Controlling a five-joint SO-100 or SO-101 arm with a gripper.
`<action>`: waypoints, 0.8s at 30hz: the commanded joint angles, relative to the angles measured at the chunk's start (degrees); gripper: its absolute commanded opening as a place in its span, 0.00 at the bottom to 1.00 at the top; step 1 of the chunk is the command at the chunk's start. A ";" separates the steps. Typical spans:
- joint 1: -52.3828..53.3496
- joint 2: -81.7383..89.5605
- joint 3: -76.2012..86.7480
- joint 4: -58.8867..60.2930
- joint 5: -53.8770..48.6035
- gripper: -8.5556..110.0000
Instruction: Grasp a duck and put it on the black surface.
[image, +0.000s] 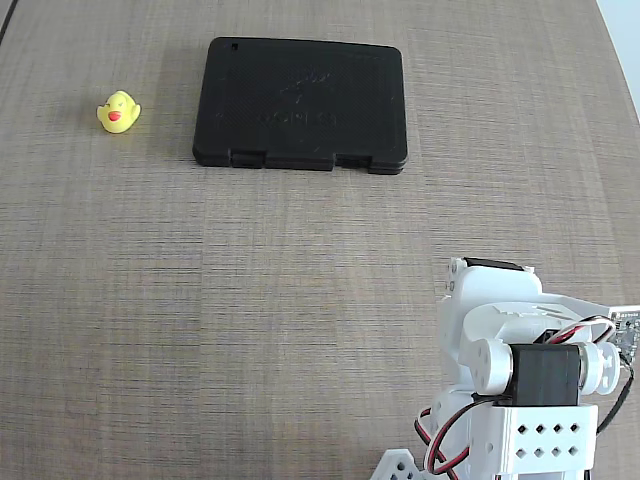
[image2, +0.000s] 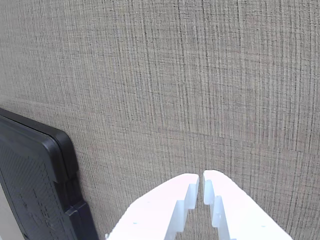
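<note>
A tiny yellow duck (image: 118, 112) with a red-orange beak sits on the table at the far left in the fixed view. The black surface (image: 300, 100), a flat matte slab with notched tabs on its near edge, lies to the right of the duck with nothing on it. One corner of it shows at the lower left of the wrist view (image2: 35, 185). My gripper (image2: 201, 182) is shut and empty over bare table, to the right of the slab's corner. The duck is out of the wrist view. The white arm (image: 520, 380) is folded at the bottom right of the fixed view, far from the duck.
The table (image: 250, 300) has a grey-brown woven-look top. Its right edge shows at the top right corner of the fixed view (image: 620, 30). Red and black wires (image: 440, 440) hang at the arm's base.
</note>
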 joint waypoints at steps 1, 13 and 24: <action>0.44 3.87 -0.18 0.62 0.00 0.07; 0.35 2.72 -0.53 -2.90 -0.44 0.07; -14.94 -41.66 -26.54 -16.96 -0.44 0.07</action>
